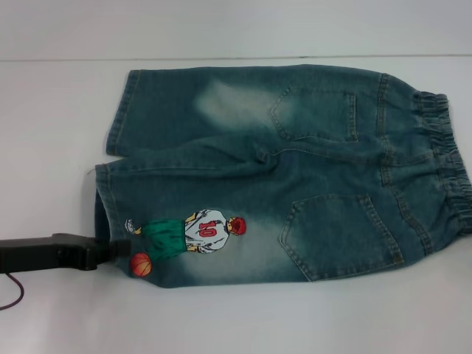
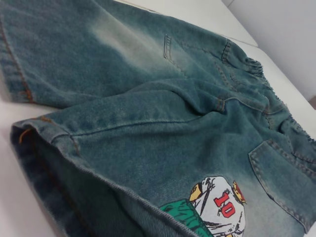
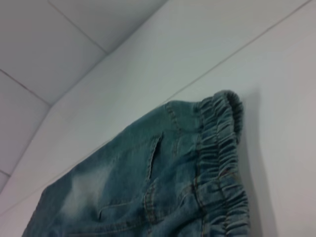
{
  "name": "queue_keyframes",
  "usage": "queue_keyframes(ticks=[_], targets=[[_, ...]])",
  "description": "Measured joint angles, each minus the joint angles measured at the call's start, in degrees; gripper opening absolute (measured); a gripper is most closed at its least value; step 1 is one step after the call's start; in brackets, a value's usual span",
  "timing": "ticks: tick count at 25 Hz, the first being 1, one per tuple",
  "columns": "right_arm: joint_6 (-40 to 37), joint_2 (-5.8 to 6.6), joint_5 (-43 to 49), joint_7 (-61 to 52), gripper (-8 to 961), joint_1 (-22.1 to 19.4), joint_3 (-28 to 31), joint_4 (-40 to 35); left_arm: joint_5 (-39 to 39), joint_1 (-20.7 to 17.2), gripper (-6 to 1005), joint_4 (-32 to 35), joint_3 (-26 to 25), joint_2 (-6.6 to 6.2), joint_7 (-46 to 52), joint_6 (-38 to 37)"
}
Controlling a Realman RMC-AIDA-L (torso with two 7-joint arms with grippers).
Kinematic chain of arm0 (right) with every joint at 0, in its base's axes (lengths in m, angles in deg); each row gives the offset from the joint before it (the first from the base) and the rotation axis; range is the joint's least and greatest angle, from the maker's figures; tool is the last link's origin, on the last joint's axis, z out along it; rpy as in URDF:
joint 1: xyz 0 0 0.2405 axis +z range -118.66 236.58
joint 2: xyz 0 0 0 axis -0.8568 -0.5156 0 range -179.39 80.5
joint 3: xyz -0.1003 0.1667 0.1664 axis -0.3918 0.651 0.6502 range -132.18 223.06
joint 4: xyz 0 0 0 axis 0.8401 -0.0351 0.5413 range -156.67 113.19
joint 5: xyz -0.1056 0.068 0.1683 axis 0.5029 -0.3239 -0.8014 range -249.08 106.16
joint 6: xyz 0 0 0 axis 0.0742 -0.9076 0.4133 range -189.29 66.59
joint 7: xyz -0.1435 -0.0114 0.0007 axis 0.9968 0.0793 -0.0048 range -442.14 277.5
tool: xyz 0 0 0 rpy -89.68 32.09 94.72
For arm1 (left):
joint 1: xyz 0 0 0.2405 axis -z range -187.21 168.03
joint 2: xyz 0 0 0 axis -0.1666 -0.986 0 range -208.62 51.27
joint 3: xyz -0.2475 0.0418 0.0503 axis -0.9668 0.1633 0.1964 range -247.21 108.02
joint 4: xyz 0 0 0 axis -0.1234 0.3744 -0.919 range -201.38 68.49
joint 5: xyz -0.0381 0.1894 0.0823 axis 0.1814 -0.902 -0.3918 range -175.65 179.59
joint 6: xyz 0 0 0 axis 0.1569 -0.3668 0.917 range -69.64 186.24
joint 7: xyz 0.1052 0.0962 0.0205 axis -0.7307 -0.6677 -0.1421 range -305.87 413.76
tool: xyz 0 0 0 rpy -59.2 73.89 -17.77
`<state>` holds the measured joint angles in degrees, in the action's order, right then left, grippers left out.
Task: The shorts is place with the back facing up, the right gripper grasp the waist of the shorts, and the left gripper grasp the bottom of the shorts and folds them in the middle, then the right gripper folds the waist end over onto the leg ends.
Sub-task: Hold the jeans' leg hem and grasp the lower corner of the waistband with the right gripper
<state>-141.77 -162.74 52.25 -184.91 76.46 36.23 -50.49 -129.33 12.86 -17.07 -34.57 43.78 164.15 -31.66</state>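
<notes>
The shorts (image 1: 295,169) lie flat on the white table with the two back pockets facing up. The elastic waist (image 1: 446,169) is at the right and the leg ends (image 1: 103,199) at the left. The near leg carries the number 10 player print (image 1: 203,230) and an orange ball (image 1: 141,264). My left gripper (image 1: 116,249) reaches in from the left, its tip at the near leg's bottom hem beside the ball. The left wrist view shows that hem (image 2: 54,143) close up and the print (image 2: 219,207). The right wrist view shows the waist (image 3: 222,163) from nearby. The right gripper is out of view.
The white table (image 1: 59,147) runs out on all sides of the shorts, and its back edge meets a pale wall (image 1: 236,29). A thin dark red cable (image 1: 15,299) hangs below the left arm at the left edge.
</notes>
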Motion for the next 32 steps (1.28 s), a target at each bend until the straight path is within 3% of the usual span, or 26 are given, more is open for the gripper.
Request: queue_keyframes(ticks=[13,21,32], targets=[[0.84,-0.17,0.34,-1.57,910,1.21,-4.61,0.01,0.05,-0.03,20,0.02,-0.12,-0.03,0.04,-0.88],[-3.69,0.40,0.02,-2.03,899,0.22,-4.21,0.07,0.46,0.05,21,1.61,0.08,0.38,0.54,-2.26],[-3.39,0.45,0.27,-3.19,885,0.55,-4.56,-0.28,0.52,0.14,20,2.32,0.31,0.68,0.54,-2.50]])
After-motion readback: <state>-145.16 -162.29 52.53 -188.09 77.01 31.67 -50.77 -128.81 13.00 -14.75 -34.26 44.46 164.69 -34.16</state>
